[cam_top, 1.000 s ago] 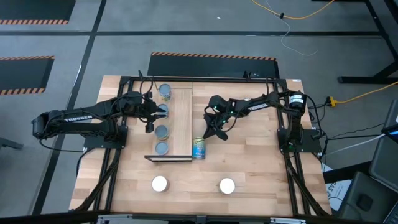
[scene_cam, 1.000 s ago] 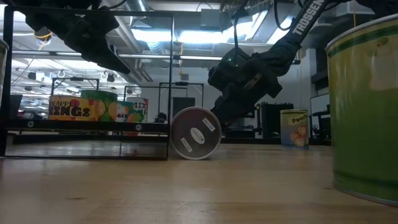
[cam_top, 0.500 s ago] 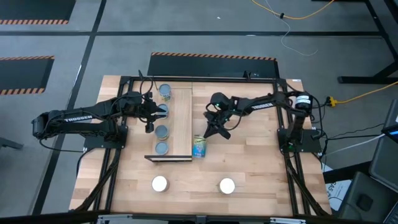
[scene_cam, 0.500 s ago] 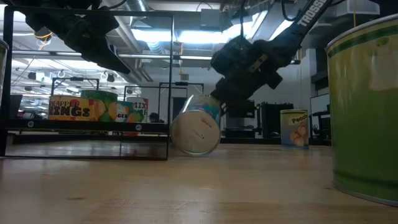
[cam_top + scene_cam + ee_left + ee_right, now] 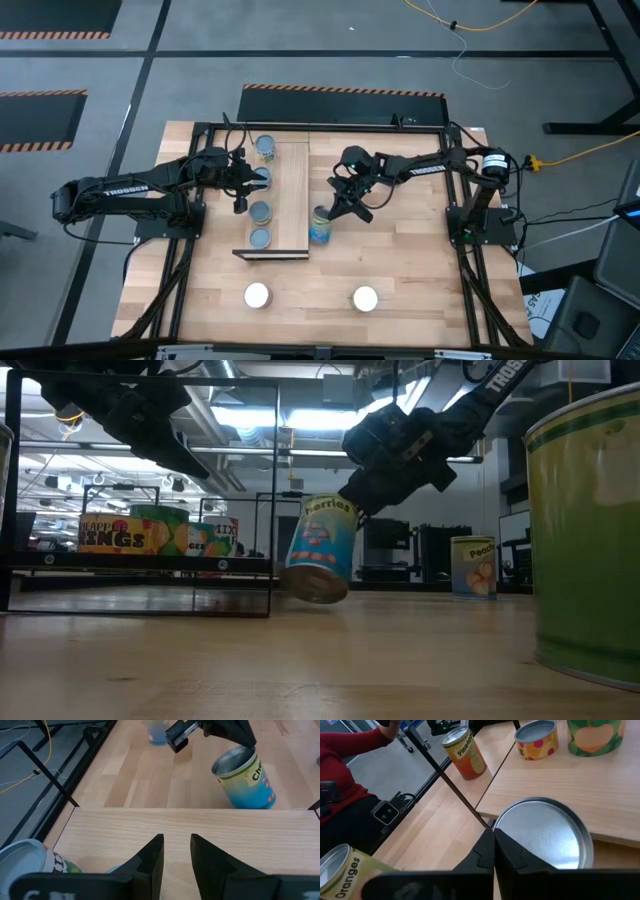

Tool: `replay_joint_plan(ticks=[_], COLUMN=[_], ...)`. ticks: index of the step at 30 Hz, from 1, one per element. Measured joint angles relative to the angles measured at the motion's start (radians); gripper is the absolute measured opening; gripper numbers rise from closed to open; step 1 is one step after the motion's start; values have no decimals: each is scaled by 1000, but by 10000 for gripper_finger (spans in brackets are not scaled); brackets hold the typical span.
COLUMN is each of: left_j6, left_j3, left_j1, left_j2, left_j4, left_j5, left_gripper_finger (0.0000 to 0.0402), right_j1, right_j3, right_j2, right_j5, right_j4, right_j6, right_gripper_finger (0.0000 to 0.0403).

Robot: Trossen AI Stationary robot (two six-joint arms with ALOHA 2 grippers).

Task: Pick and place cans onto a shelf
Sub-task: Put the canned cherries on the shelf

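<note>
The blue-and-yellow can [image 5: 320, 228] hangs tilted just above the table beside the near end of the shelf [image 5: 291, 200]. My right gripper [image 5: 334, 208] is shut, and its tips are at the can's upper end [image 5: 330, 506]. Several other cans [image 5: 261, 211] stand in a row on their bases along the shelf's left side. My left gripper [image 5: 173, 852] hovers open over the shelf next to that row, with nothing between its fingers. My right gripper touches the rim of the can's silver upper end [image 5: 499, 822] with its shut fingertips [image 5: 352, 512], slanting down from the table's right. Whether they hook the rim or pinch it, I cannot tell. The can leans, its lower edge [image 5: 318, 593] just off the table.
Two white-topped cans [image 5: 257, 295] [image 5: 365, 298] stand near the table's front edge. A big green can [image 5: 590, 530] fills the low view's right side. A black frame [image 5: 200, 215] rings the table. A person's red sleeve [image 5: 347, 752] shows beyond the table.
My right gripper has risen, staying shut. The blue-and-yellow can, which lay on its side, has been tipped up: its upper end has risen with the fingers and its lower end has come just off the table.
</note>
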Motion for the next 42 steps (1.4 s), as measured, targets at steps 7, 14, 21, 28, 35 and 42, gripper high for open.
replay_joint_plan(ticks=[7, 14, 21, 28, 35, 42], left_j6=[0, 0, 0, 0, 0, 0], left_j3=[0, 0, 0, 0, 0, 0], left_j1=[0, 0, 0, 0, 0, 0], left_j2=[0, 0, 0, 0, 0, 0], left_j4=[0, 0, 0, -1, -6, -7], left_j5=[0, 0, 0, 0, 0, 0], left_gripper_finger=[89, 89, 89, 89, 89, 89], right_j1=[32, 66, 96, 89, 68, 65], right_j3=[0, 0, 0, 1, 0, 0], right_j2=[0, 0, 0, -16, -93, -148], right_j5=[1, 0, 57, 83, 125, 291], right_j4=[-6, -6, -6, -17, -98, -225], right_j6=[-21, -22, -77, -78, -129, -208], right_gripper_finger=[1, 1, 1, 1, 1, 1])
